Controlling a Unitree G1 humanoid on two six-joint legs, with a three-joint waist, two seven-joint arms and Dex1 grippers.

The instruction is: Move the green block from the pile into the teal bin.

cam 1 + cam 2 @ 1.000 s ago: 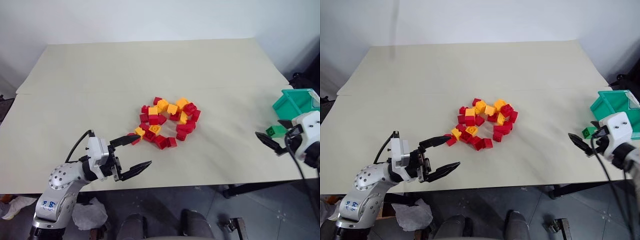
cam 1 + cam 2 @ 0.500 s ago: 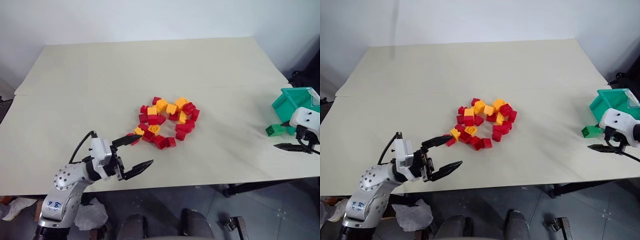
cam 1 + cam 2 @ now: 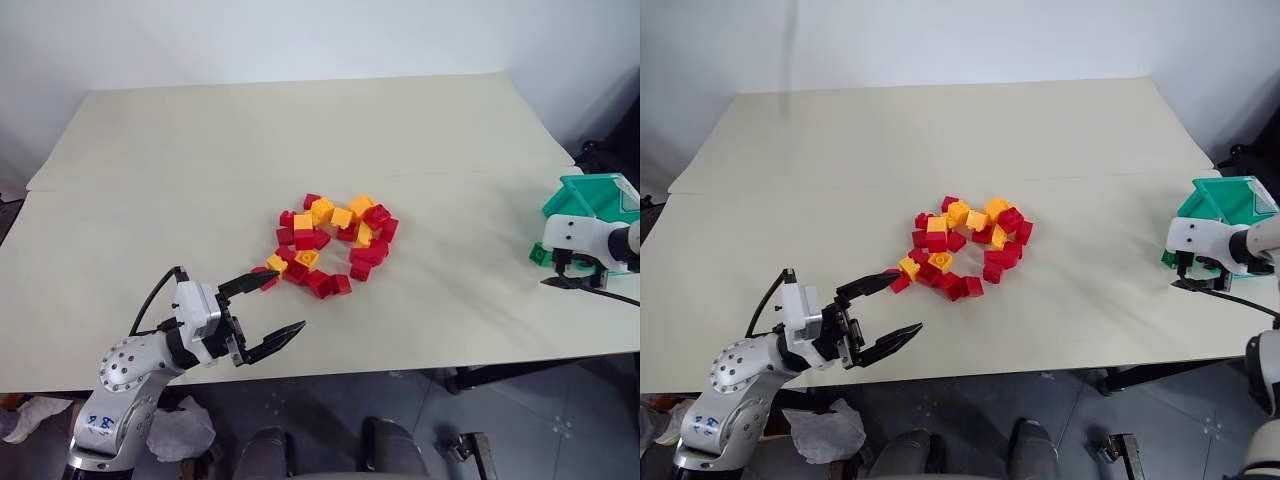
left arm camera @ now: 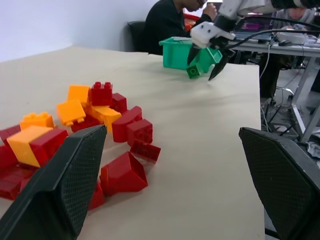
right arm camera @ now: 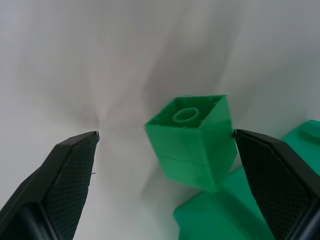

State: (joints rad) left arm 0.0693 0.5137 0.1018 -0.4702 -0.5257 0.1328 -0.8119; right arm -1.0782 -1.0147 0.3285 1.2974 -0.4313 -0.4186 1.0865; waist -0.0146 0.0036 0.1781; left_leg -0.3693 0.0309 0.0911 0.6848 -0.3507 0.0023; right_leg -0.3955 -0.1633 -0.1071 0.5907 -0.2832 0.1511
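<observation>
Step in hand, re-grasp: your right gripper (image 5: pixel 165 145) hangs spread and empty over the green block (image 5: pixel 192 140), lying on the table (image 3: pixel 200 180) against the teal bin (image 3: pixel 590 200) at 3 o'clock from the pile (image 3: pixel 330 240); next, pinch, lift, drop inside.

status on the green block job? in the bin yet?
Not yet. Done: the green block is out of the pile and lies on the table just in front of the teal bin. In hand: the right gripper is poised over the block, jaws open either side of it, no grip. The left gripper is open near the pile. Left: grasp, lift, drop into the bin.
</observation>
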